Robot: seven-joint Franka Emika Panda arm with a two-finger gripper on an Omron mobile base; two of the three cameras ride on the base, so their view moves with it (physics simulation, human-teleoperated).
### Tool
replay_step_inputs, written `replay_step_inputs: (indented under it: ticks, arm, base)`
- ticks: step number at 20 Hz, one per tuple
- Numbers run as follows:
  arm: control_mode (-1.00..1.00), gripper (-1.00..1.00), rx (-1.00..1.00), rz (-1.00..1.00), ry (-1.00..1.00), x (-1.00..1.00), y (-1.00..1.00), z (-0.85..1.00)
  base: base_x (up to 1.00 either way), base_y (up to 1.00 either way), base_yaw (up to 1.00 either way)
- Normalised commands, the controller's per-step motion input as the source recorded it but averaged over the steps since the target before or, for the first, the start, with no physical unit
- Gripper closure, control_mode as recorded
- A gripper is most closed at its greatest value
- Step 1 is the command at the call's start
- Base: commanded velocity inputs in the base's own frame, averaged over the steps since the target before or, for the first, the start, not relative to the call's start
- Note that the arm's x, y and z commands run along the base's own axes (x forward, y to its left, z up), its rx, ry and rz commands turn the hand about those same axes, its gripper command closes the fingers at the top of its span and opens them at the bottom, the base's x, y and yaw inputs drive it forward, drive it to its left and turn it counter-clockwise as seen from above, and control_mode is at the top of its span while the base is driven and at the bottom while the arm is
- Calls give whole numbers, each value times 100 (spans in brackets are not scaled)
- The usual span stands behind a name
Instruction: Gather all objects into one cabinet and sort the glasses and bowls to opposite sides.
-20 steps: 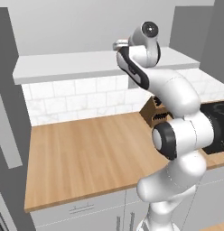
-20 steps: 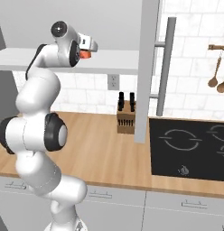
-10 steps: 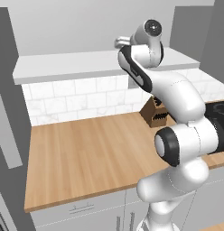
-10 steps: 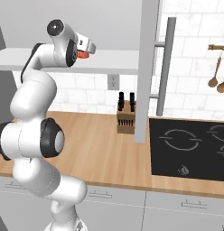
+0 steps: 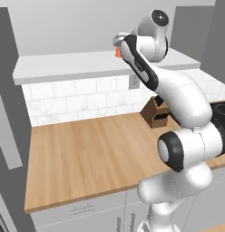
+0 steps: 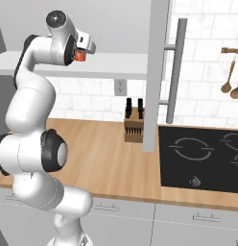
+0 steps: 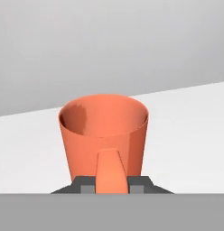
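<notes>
Gripper is clamped on the orange cup by its handle at 6 o'clock. Light, rigid, slick; you'll see it swing, so move slowly.

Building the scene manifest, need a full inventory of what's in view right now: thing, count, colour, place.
orange cup: 1, orange, upright on the white shelf, handle between the fingers
white shelf: 1, white, above the tiled wall
wooden counter: 1, light wood, below the shelf
knife block: 1, brown with dark handles, on the counter by the wall
cooktop: 1, black, right of the counter
wooden spoons: 2, brown, hanging on the tiled wall
cabinet door: 1, grey, open, bar handle
gripper: 1, dark fingers, shut on the cup's handle
</notes>
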Motion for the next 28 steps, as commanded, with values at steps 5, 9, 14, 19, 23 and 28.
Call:
replay_step_inputs:
  ticks: [5, 9, 14, 19, 23, 28]
  arm:
    - [-100, 100, 1, 7, 9, -67, 0, 43]
    - [-100, 100, 0, 1, 2, -95, -6, 6]
    - [-100, 100, 1, 0, 0, -100, -30, -5]
    - [-100, 100, 0, 0, -19, -100, -28, -25]
    - [-100, 100, -1, 2, -46, -99, 0, -87]
    - [-100, 100, -2, 8, -55, -96, 2, -71]
  base:
    - [0, 0, 0]
    - [0, 0, 0]
    - [0, 0, 0]
    - [0, 0, 0]
    - [0, 0, 0]
    - [0, 0, 0]
